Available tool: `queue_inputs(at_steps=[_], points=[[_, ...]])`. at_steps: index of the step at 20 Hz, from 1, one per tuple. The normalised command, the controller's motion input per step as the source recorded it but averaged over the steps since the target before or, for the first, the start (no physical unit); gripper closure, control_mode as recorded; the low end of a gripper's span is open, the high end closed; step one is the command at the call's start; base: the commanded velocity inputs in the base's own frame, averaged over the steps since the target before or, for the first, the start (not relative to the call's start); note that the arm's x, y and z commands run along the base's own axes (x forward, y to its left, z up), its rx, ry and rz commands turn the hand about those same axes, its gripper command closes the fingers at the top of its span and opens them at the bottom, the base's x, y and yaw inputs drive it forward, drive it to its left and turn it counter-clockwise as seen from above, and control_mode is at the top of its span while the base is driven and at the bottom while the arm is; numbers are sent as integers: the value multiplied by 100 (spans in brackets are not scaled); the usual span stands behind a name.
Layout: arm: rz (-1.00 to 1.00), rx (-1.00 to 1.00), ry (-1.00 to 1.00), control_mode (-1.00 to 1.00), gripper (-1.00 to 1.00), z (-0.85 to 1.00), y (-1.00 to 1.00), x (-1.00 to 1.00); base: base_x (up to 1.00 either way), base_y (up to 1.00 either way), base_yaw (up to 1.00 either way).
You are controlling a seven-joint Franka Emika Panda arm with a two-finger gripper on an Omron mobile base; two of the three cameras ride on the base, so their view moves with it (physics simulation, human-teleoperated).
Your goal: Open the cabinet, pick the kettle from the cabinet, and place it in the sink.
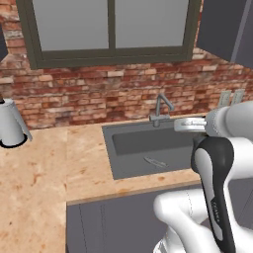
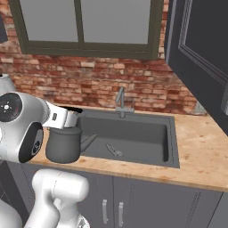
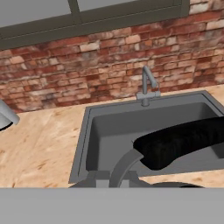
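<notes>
gripper [image 2: 73, 116]: clenched on the kettle's black handle | kettle [image 2: 63, 144]: hangs under the hand above the sink's left front rim, upright, spout toward the basin | sink [image 2: 171, 151]: recessed in the counter, faucet [image 2: 121, 102] at back edge | cabinet [image 2: 200, 49]: door swung open, upper right | white paper towel roll: counter's left edge

left base view: behind-left, looking forward and down
right base view: behind-right, same way
hand view: close above
shared: sink [image 1: 143, 143], centre frame

Even, bright rendered light, soft shading inside the sink [image 1: 123, 143], no glare, slightly pixelated edges
</notes>
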Motion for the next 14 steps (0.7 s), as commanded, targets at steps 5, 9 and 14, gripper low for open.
queue_inputs(at_steps=[5, 9, 14], points=[[0, 0, 0, 100, 100, 0, 0, 0, 0, 0, 0], [0, 0, 0, 100, 100, 0, 0, 0, 0, 0, 0], [0, 0, 0, 100, 100, 0, 0, 0, 0, 0, 0]])
